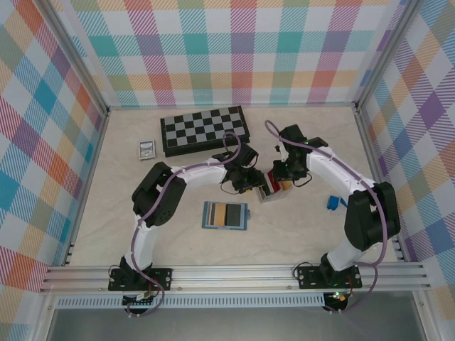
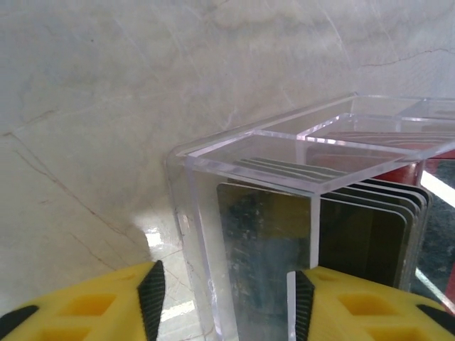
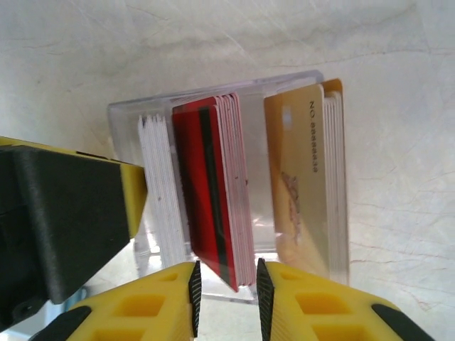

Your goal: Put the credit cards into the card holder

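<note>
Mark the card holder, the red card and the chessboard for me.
card holder (image 1: 244, 217): top view, teal right edge.
red card (image 3: 188, 170): right wrist view, its face.
chessboard (image 1: 205, 130): top view, board middle.

Red and tan credit cards (image 3: 213, 199), teal card holder (image 1: 225, 216), black-and-white chessboard (image 1: 205, 131), plaid walls (image 1: 227, 50)

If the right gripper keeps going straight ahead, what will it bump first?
Probably the red cards standing in the clear box. Their corner sits between the fingertips of the right gripper, though depth is hard to judge.
</note>
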`<state>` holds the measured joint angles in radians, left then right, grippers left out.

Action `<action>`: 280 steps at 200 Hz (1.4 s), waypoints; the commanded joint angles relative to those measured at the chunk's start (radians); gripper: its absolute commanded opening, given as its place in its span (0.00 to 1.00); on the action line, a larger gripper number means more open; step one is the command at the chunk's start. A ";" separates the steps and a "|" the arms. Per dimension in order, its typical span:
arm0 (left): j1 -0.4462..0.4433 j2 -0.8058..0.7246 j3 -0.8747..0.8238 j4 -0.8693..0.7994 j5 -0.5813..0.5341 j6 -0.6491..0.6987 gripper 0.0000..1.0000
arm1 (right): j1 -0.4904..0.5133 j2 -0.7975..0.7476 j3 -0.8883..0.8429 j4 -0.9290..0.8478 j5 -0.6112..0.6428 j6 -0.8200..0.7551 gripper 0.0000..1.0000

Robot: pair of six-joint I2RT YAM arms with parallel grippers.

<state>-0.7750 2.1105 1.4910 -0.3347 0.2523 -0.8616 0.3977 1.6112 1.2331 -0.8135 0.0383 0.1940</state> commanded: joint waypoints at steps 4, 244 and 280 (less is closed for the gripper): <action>-0.007 -0.003 -0.029 -0.120 -0.080 0.040 0.45 | 0.043 0.039 0.044 -0.029 0.116 -0.034 0.29; -0.007 -0.050 -0.090 -0.071 -0.071 0.051 0.44 | 0.145 0.105 0.049 0.013 0.329 -0.016 0.22; -0.008 -0.044 -0.090 -0.070 -0.064 0.050 0.44 | 0.146 0.103 0.049 0.012 0.308 -0.011 0.15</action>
<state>-0.7765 2.0708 1.4349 -0.3149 0.2153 -0.8158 0.5499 1.7405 1.2739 -0.7784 0.3214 0.1753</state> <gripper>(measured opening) 0.442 0.166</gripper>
